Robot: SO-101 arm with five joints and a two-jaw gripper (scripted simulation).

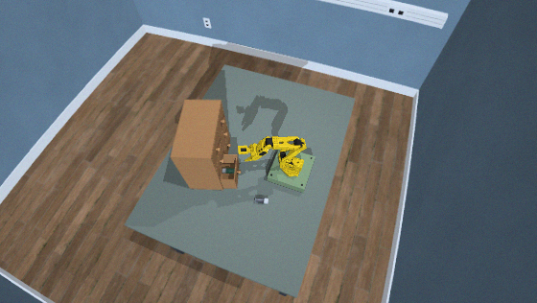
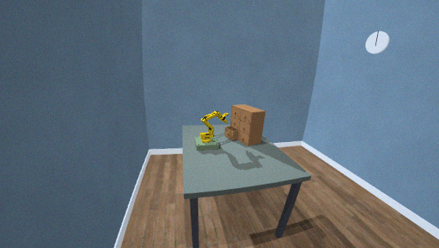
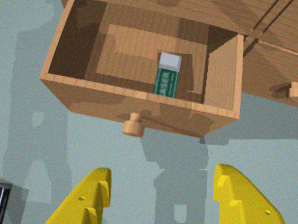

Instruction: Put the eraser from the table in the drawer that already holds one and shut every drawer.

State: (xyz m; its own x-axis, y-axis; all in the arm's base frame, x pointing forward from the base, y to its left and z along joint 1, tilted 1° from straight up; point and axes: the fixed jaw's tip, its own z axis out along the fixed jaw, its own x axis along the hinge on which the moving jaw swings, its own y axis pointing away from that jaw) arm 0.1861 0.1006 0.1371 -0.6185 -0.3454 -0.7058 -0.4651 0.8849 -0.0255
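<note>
The table eraser (image 1: 261, 199), dark with a white end, lies on the table in front of the cabinet; a dark object, probably its edge, shows at the left of the wrist view (image 3: 4, 197). One low drawer (image 1: 231, 184) (image 2: 230, 134) (image 3: 100, 102) of the brown cabinet (image 1: 198, 129) (image 2: 254, 125) stands open. A green eraser with a white end (image 3: 167, 75) (image 1: 229, 171) lies inside it, partly hidden by the front wall in the wrist view. My gripper (image 1: 243, 155) (image 2: 227, 118) (image 3: 162, 172) is open and empty, above the table in front of the cabinet, apart from the drawer knob (image 3: 133, 126).
The cabinet's other drawers look shut, with small knobs sticking out. The arm's green base block (image 1: 302, 182) (image 2: 208, 147) stands on the grey-green table (image 1: 230, 240) (image 2: 243, 180), facing the cabinet. The arm's shadow falls across the table.
</note>
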